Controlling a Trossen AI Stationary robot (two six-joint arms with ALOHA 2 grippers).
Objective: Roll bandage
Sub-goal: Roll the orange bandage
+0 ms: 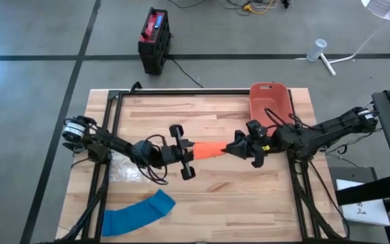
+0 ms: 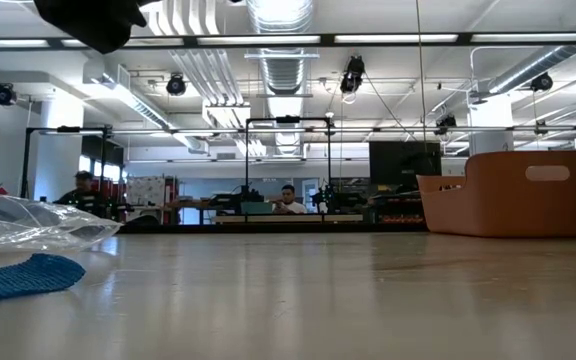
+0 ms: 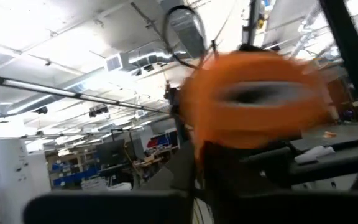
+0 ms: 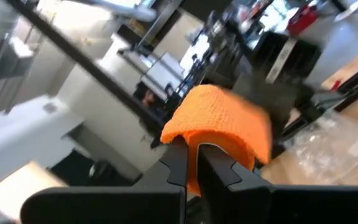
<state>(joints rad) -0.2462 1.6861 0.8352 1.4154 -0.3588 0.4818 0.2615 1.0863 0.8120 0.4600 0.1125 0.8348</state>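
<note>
An orange woven elastic bandage (image 1: 208, 150) hangs loosely curved above the middle of the pale wooden slatted bench (image 1: 208, 196), held between the two arms. The left end effector (image 1: 183, 153) meets its end at nine o'clock; those fingers are nearly closed, and the left wrist view shows a blurred orange mass. The right end effector (image 1: 242, 147) has the three o'clock end, and the right wrist view shows its fingers (image 4: 178, 163) narrow, pinching the orange bandage (image 4: 219, 130).

A blue woven bandage strip (image 1: 136, 214) lies flat on the bench near seven o'clock, with a clear crinkled plastic wrapper (image 1: 124, 169) just above it. A terracotta plastic bin (image 1: 268, 102) sits at one o'clock. On the floor at eleven o'clock stands a black and red box (image 1: 154, 41); no writing on it can be read.
</note>
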